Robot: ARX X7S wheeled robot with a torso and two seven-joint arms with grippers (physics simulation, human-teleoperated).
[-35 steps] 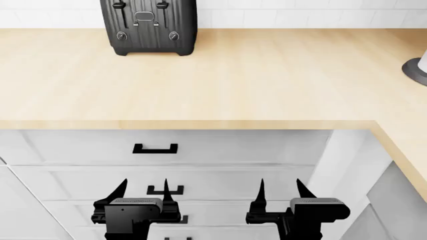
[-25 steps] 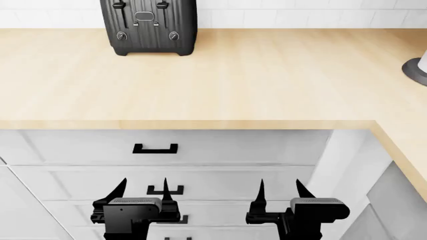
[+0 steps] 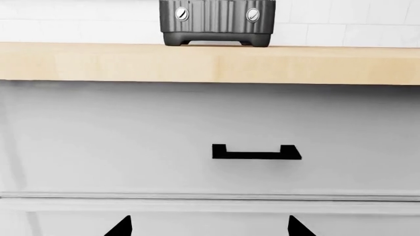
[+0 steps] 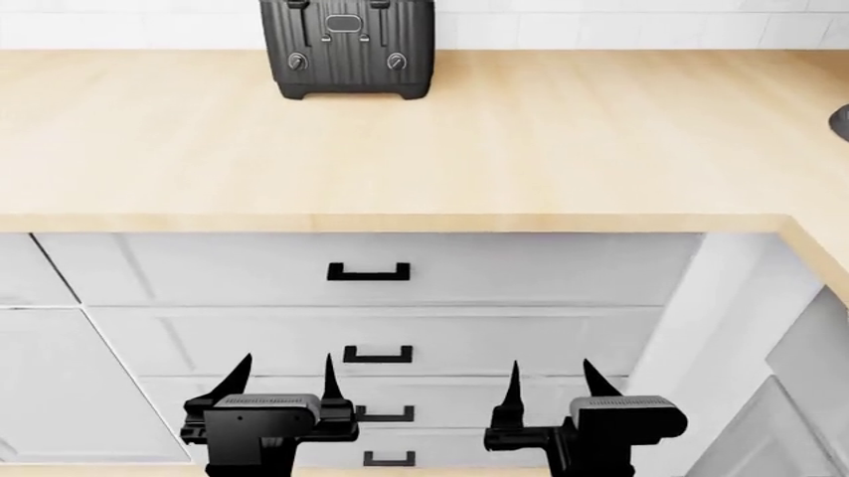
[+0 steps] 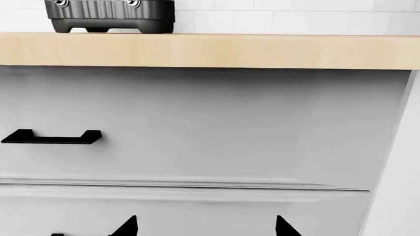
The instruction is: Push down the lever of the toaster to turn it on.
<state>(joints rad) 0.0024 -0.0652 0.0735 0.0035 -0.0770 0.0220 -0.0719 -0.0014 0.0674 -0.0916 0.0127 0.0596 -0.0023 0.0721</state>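
Note:
The black ribbed toaster [image 4: 348,50] stands at the back of the wooden counter [image 4: 438,149], against the tiled wall. Its two round knobs [image 4: 298,62] and oval badge show. The lever is at the head view's top edge and I cannot make it out. My left gripper [image 4: 286,360] and right gripper [image 4: 551,366] are both open and empty, low in front of the drawers, far below and in front of the toaster. The left wrist view shows the toaster's base [image 3: 213,22], its knobs and my left gripper [image 3: 208,226]. The right wrist view shows the base [image 5: 108,14] and my right gripper [image 5: 206,226].
White drawers with black handles [image 4: 369,271] fill the cabinet front below the counter edge. The counter turns toward me at the right [image 4: 822,248]. A dark object [image 4: 841,119] is cut off at the right edge.
The head view has shifted: the toaster now sits further right and higher in the frame, and more drawers show below. Both grippers stay open in the same pose.

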